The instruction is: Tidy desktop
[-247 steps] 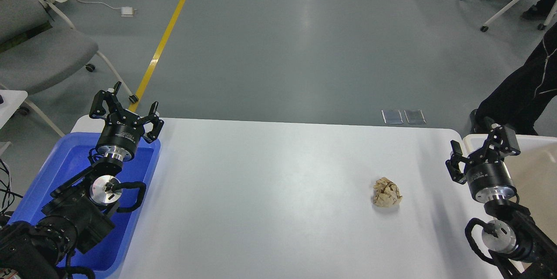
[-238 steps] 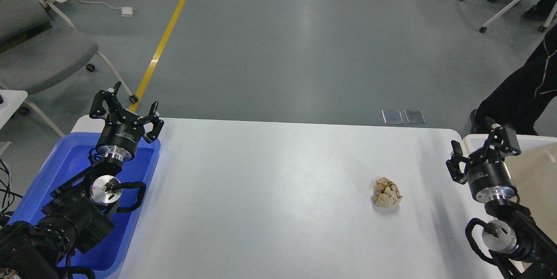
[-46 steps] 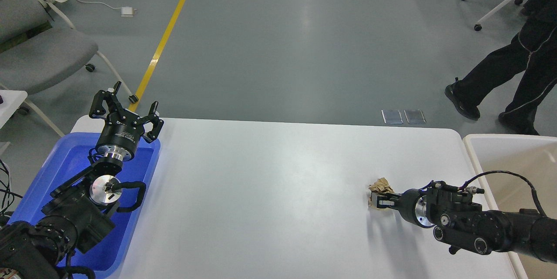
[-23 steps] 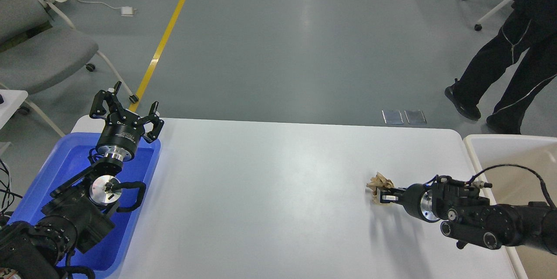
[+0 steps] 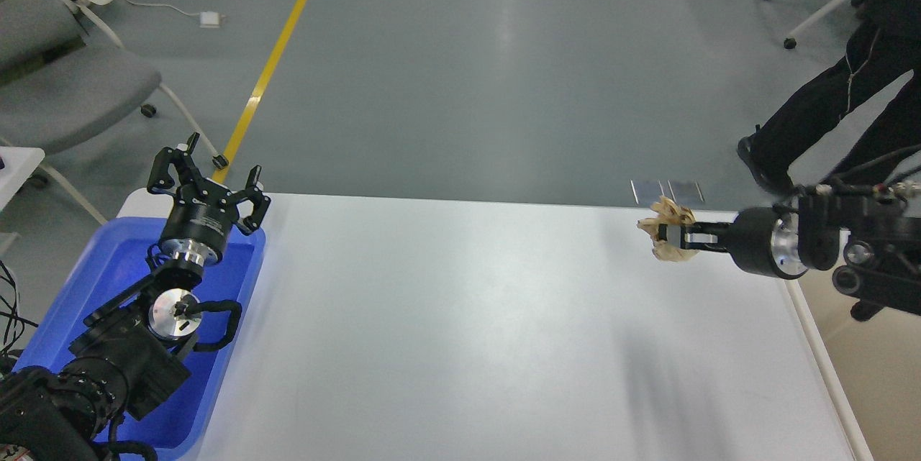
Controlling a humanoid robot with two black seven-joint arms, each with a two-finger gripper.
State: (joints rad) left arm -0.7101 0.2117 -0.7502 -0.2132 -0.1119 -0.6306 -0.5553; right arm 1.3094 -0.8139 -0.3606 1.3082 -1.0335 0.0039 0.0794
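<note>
The desktop point(image 5: 446, 331) is a wide white tabletop with rounded corners. My right gripper point(image 5: 675, 237) is shut on a crumpled tan paper ball point(image 5: 666, 228) and holds it in the air above the table's far right part, pointing left. My left gripper point(image 5: 209, 184) is open and empty, raised over the far end of the blue tray point(image 5: 79, 288) at the table's left side.
A cream-white bin point(image 5: 863, 367) stands past the table's right edge, mostly hidden by my right arm. A person in black point(image 5: 842, 101) walks on the floor at the far right. A grey chair point(image 5: 65, 94) stands at the far left.
</note>
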